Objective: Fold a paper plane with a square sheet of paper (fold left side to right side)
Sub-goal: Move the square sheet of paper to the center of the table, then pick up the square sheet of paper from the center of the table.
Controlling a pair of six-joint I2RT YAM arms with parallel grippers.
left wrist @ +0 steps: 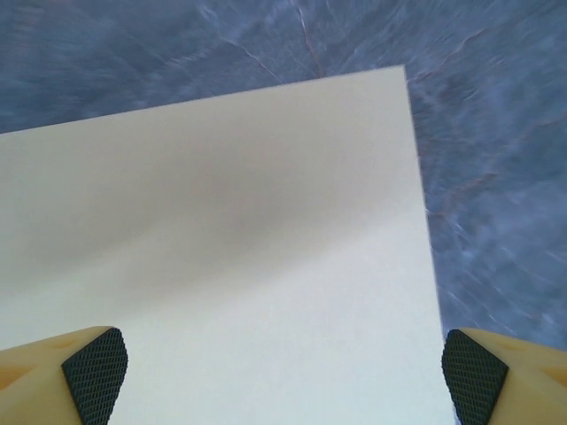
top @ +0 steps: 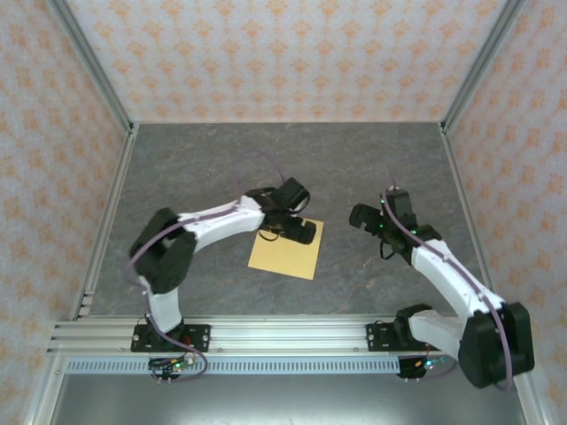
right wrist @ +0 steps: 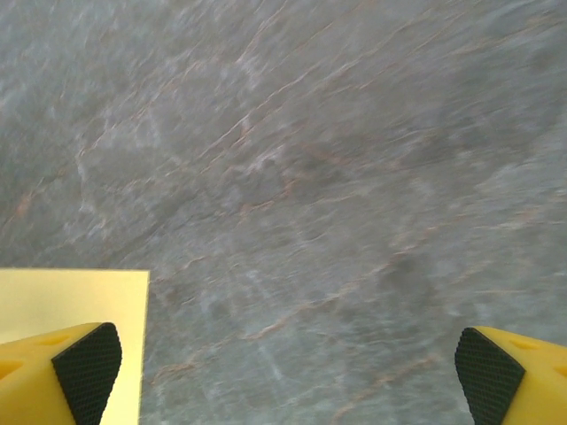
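While left gripper (left wrist: pixel 283 385) hangs wide over the paper (left wrist: pixel 230 230) (flat on table (right wrist: pixel 337 177)), right gripper (right wrist: pixel 283 381) gapes nearby.

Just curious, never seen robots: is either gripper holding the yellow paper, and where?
Nothing held: left gripper open over the square sheet of paper, right gripper open beside it.

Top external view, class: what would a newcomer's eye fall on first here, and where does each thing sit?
The square sheet of paper, bright yellow-orange, lies flat near the middle of the grey table. The left arm bends over the sheet's far edge with its jaws wide open. The right arm points at the sheet from the right, jaws open too, above bare table.
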